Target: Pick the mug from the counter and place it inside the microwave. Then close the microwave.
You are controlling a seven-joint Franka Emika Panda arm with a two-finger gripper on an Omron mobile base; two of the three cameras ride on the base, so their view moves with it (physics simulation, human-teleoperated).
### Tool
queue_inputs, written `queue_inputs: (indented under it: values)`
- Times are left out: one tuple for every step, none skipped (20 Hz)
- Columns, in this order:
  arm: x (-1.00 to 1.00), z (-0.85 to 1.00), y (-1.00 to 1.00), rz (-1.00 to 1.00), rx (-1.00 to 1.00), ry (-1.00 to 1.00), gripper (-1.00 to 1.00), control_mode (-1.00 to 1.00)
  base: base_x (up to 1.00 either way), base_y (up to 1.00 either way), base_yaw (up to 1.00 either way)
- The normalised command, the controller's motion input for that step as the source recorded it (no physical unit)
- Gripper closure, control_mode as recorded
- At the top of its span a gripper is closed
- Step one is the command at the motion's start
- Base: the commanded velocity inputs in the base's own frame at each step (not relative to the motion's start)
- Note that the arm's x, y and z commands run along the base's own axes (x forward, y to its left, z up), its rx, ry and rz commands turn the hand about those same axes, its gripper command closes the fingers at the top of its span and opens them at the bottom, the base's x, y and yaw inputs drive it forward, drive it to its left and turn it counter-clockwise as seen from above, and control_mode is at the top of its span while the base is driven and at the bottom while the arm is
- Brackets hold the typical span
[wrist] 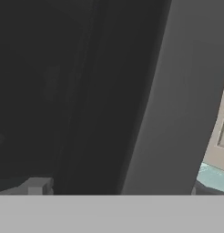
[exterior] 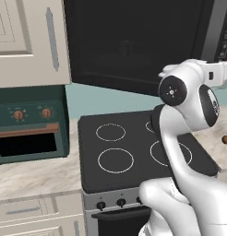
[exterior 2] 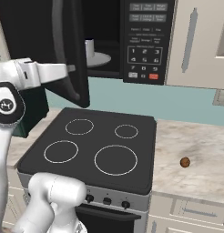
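The silvery-white mug (exterior 2: 89, 48) stands upright on the round grey turntable plate (exterior 2: 101, 59) inside the black microwave (exterior 2: 145, 41). The microwave's door (exterior 2: 70, 50) is swung partly open, and in the left base view it is a broad black panel (exterior: 134, 41). My gripper (exterior 2: 67, 68) reaches from the left against the door's outer face by its long handle. In the hand view the dark door surface (wrist: 86, 91) is very close, and my gripper (wrist: 116, 189) stands open with its fingertips (wrist: 37, 186) wide apart and nothing between them.
Below the microwave lies the black stovetop (exterior 2: 95, 145) with white ring burners. A small brown ball (exterior 2: 185, 162) rests on the beige counter (exterior 2: 200, 136) to its right. The teal oven (exterior: 27, 124) sits at the left, with cream cabinets (exterior: 23, 41) above it.
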Motion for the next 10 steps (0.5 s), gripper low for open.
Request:
queue_inputs:
  values:
    - [0.46,0.00,-0.13,0.00,0.00,0.00,-1.00,-1.00,0.00,0.00,0.00]
    - [0.47,0.00,-0.12,0.00,0.00,0.00,-1.00,-1.00,0.00,0.00,0.00]
    - [0.47,0.00,-0.13,0.00,0.00,0.00,-1.00,-1.00,0.00,0.00,0.00]
    - [0.49,0.00,-0.14,0.00,0.00,0.00,-1.00,-1.00,0.00,0.00,0.00]
    - [0.46,0.00,-0.14,0.00,0.00,0.00,-1.00,-1.00,0.00,0.00,0.00]
    - [0.46,0.00,-0.14,0.00,0.00,0.00,-1.00,-1.00,0.00,0.00,0.00]
    - [0.46,0.00,-0.14,0.00,0.00,0.00,-1.00,-1.00,0.00,0.00,0.00]
    - [0.46,0.00,-0.13,0.00,0.00,0.00,-1.00,-1.00,0.00,0.00,0.00]
    - [0.50,0.00,-0.11,0.00,0.00,0.00,-1.00,-1.00,0.00,0.00,0.00]
    - [0.50,0.01,-0.11,0.00,0.00,0.00,-1.00,-1.00,0.00,0.00,0.00]
